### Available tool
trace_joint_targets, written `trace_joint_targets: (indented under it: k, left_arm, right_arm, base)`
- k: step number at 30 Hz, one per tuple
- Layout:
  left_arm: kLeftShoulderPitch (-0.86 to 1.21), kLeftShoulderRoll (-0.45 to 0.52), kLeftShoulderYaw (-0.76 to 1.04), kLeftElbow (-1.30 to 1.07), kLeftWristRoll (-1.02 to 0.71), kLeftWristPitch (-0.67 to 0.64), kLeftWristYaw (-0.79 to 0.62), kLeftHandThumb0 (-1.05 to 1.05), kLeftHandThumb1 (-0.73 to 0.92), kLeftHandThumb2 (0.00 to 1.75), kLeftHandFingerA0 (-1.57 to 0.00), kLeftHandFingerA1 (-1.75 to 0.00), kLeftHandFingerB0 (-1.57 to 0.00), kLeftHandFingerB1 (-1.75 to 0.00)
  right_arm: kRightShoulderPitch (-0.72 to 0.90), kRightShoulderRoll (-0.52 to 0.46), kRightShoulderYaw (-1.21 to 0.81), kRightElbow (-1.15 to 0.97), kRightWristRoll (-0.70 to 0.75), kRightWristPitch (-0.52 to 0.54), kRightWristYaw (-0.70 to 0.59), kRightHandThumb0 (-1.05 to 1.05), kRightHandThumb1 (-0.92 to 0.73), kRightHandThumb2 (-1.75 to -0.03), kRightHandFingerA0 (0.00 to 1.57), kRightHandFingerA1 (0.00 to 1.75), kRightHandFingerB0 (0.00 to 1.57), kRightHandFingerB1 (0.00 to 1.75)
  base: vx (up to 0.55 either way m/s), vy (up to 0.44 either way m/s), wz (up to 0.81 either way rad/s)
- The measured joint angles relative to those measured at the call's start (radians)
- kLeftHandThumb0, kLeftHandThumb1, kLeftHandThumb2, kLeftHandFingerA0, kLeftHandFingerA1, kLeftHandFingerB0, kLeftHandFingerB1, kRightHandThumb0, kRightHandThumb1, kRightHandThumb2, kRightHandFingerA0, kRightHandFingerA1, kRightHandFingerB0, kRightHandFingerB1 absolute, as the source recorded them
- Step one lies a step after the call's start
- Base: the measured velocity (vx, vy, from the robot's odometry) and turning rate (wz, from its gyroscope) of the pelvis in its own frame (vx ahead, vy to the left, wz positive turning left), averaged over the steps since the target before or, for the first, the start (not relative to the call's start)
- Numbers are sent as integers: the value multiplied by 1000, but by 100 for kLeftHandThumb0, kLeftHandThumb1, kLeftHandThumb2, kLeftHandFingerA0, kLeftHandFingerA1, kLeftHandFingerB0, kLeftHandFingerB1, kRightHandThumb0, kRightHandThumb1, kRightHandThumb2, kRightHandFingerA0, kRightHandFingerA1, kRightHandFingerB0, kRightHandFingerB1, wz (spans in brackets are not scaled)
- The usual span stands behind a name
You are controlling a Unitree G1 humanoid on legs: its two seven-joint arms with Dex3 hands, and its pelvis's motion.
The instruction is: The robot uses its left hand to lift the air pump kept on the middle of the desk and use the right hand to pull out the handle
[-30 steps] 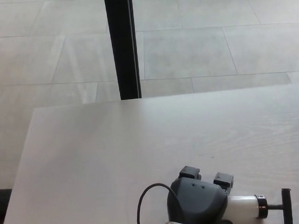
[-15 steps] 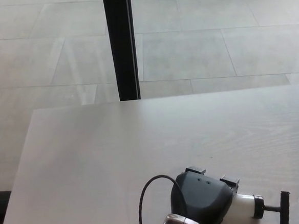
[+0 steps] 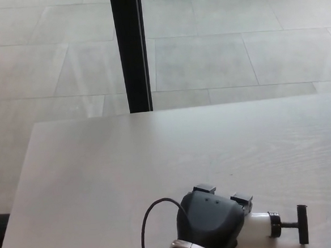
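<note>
Left hand (image 3: 209,226) wrapped around air pump (image 3: 256,225) low over counter (image 3: 101,179); lift step. Right hand unseen. Next you'd grab handle (image 3: 302,224), pull outward.

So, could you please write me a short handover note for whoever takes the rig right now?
Left hand: closed around the air pump, its white barrel sticking out to the right of the fingers.
Right hand: not in view.
Pump sits at the near edge of the pale desk; whether it is lifted clear of the surface cannot be told. A thin black cable of the left hand loops out to the left.
The black T-handle shows only a short length of rod between it and the barrel.
Done: pump grasped.
Left: bring in the right hand, grip the T-handle, pull it out.
</note>
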Motion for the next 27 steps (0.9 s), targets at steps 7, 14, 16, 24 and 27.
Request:
trace_joint_targets:
  k: [7, 14, 16, 24, 27]
  left_arm:
    - [-26, 53, 138, 28, -46, -105, 55, -17, 82, 74, -69, -175, -56, -149]
    - [-173, 88, 316, 87, -103, -185, 119, -11, 60, 98, -84, -175, -68, -155]
    - [-212, 95, 345, 103, -116, -205, 130, -11, 60, 97, -86, -175, -69, -155]
    - [-335, 111, 440, 172, -169, -284, 168, -12, 60, 92, -88, -175, -66, -157]
    - [-337, 110, 442, 172, -172, -298, 177, -19, 53, 104, -122, -141, -91, -119]
  right_arm:
    - [14, 19, 6, -22, 3, 5, 3, -56, -59, -93, 53, 75, 32, 50]
    - [35, 31, 75, -110, -3, 45, 25, -64, -59, -93, 57, 81, 33, 51]
    - [42, 42, 98, -142, -3, 57, 35, -61, -72, -62, 54, 80, 39, 37]
    - [71, 84, 216, -259, -13, 122, 83, -63, -74, -62, 55, 78, 41, 37]
    - [74, 102, 264, -289, -21, 143, 98, -64, -74, -63, 52, 77, 39, 35]
  base:
    - [0, 0, 0]
    - [0, 0, 0]
    - [0, 0, 0]
    - [0, 0, 0]
    - [0, 0, 0]
